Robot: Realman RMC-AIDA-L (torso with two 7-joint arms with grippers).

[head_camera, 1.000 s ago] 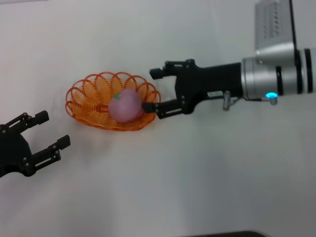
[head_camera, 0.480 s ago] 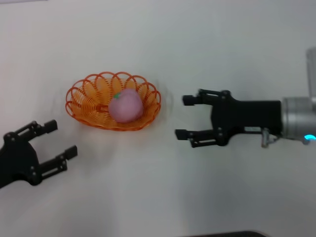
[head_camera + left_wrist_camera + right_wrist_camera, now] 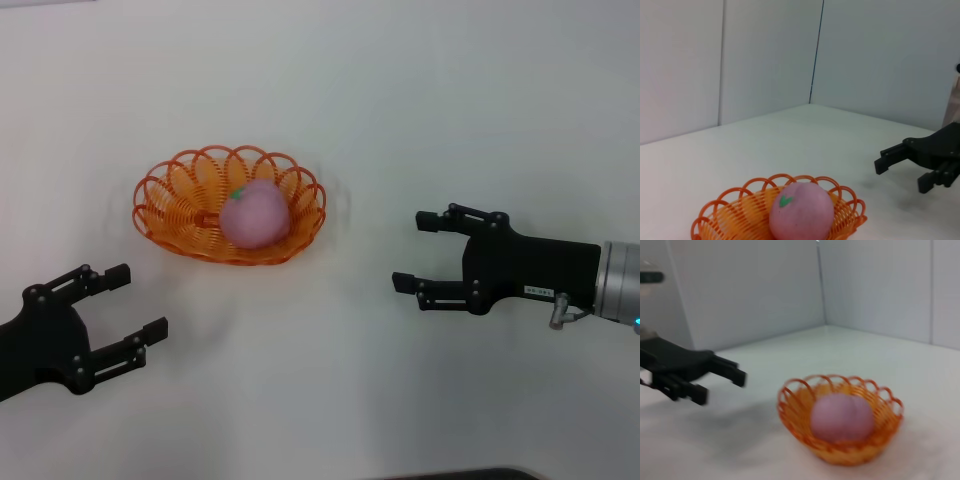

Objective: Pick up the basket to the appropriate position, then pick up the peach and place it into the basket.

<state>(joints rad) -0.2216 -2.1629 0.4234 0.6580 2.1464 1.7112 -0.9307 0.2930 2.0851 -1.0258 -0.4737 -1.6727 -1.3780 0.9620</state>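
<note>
The orange wire basket (image 3: 170, 200) sits on the white table, left of centre. Inside it rests the pink peach (image 3: 254, 214) with its green leaf mark on top. My right gripper (image 3: 410, 252) hangs open well to the right of the basket, nothing between its fingers. Low at the left, my left gripper (image 3: 140, 302) is open too, in front of the basket. In the left wrist view the basket (image 3: 845, 216) and peach (image 3: 801, 211) show close by, the right gripper (image 3: 900, 165) beyond. In the right wrist view the basket (image 3: 793, 412), peach (image 3: 842, 417) and left gripper (image 3: 720, 382) appear.
The white table (image 3: 330, 90) stretches around the basket on all sides. Grey walls (image 3: 765, 55) meet in a corner behind the table. A dark edge (image 3: 450, 473) marks the table's near side.
My right gripper has pulled away from the basket's right rim and moved right and down, staying open. The left gripper has crept right and lower. Basket and peach stay put.
</note>
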